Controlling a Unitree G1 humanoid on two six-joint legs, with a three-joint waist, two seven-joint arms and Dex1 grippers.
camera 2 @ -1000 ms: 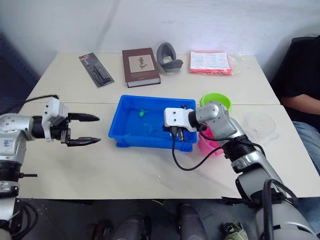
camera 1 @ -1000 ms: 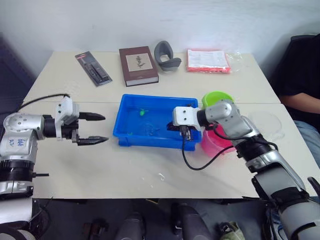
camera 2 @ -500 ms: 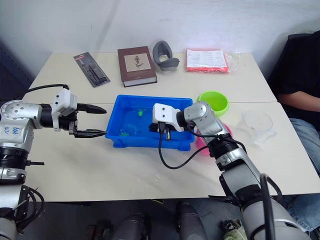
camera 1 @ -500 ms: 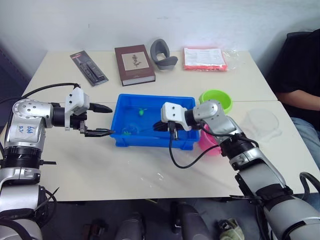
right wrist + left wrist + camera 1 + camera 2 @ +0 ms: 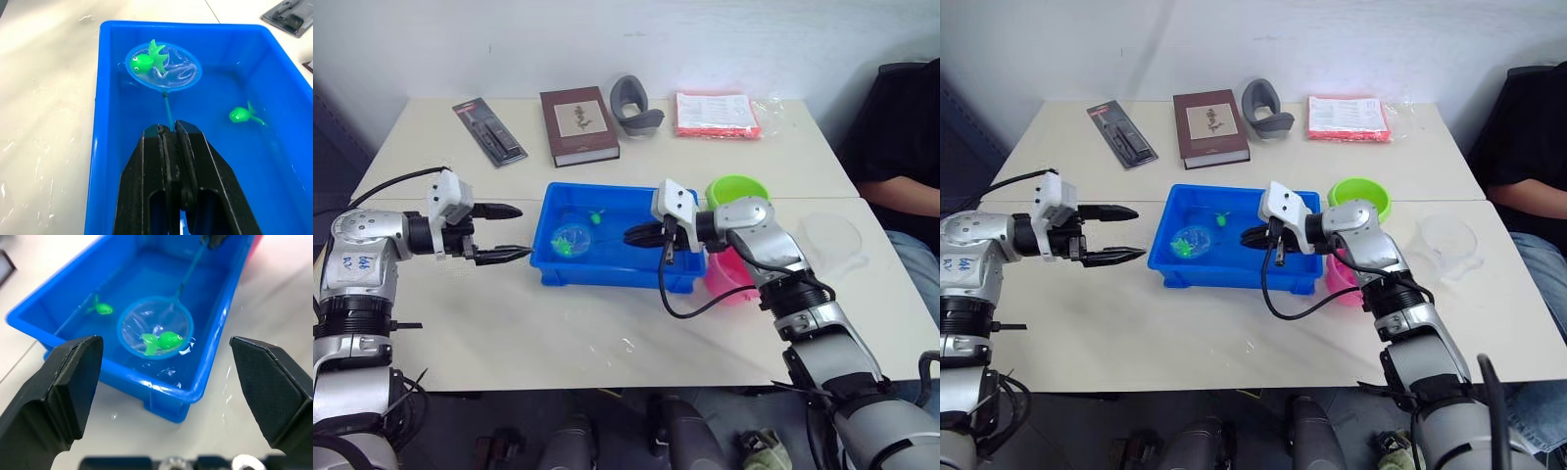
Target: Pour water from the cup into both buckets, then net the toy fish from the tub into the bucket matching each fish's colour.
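Pale surface (image 5: 558, 333), tub (image 5: 607, 279) at centre. Net (image 5: 164, 67) is gripped by the right claw (image 5: 168, 132), stick running from claw toward the robot's left; hoop sits low in the tub's left end with a green fish (image 5: 143, 62) inside. Green bucket (image 5: 737, 189) lies behind the right arm, opposite way. Left claw (image 5: 509, 232) is held open beside the tub.

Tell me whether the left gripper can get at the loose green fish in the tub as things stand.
Probably yes: the left gripper is open beside the tub, whose top is uncovered; the loose green fish lies apart from the net.
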